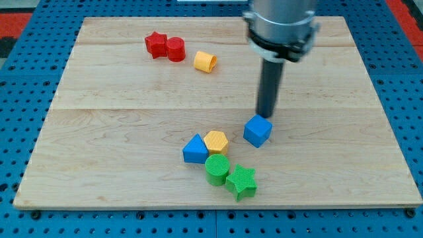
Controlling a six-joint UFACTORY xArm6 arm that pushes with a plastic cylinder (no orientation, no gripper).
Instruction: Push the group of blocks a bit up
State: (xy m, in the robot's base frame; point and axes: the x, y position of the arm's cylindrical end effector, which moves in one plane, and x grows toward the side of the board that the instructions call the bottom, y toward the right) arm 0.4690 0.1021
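A group of blocks sits near the view's bottom centre: a blue triangular block [194, 150], a yellow hexagonal block [216, 141], a green cylinder [216, 168] and a green star [242, 182], all touching or nearly touching. A blue cube [257, 131] lies just to their right. My tip [265, 116] is on the board right at the top edge of the blue cube, touching it or nearly so. The rod rises from there toward the view's top.
A red star [156, 44] and a red cylinder [176, 49] touch each other near the view's top left. A yellow cylinder [205, 61] lies just right of them. The wooden board [99, 132] sits on a blue pegboard.
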